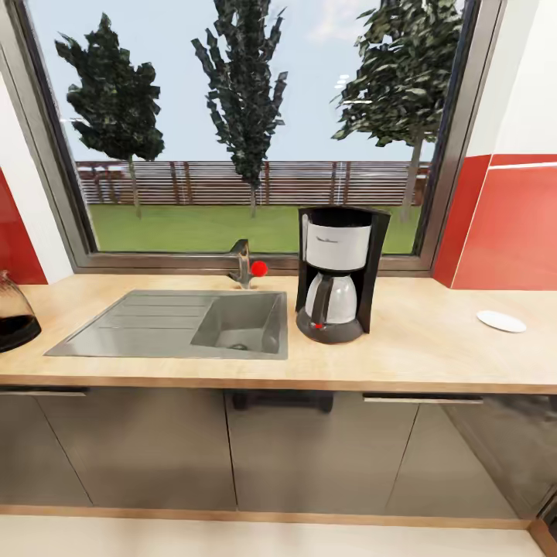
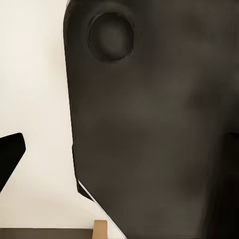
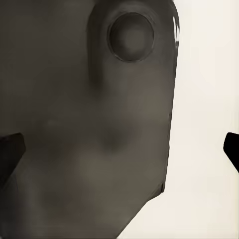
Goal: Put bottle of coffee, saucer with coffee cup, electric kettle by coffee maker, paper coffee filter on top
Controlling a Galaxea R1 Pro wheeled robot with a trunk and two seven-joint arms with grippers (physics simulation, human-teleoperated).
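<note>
The coffee maker (image 1: pixel 338 272) stands upright on the kitchen countertop (image 1: pixel 418 348), just right of the sink, with its pale carafe and red switch facing me. The saucer (image 1: pixel 501 320) lies flat on the worktop far to the right, with nothing on it. At the far left edge, the electric kettle (image 1: pixel 11 313) sits on the counter, cut off by the frame. In the left wrist view my left gripper (image 2: pixel 119 154) is open before a dark robot body part. In the right wrist view my right gripper (image 3: pixel 119 149) is also open, with black fingertips (image 3: pixel 11 149) at the picture's edges.
A grey steel sink (image 1: pixel 178 323) with a drainboard is set into the worktop, and behind it stands a faucet (image 1: pixel 244 263) with a red knob. A large window spans the back wall. Glossy dark cabinet fronts (image 1: pixel 309 456) run below the counter.
</note>
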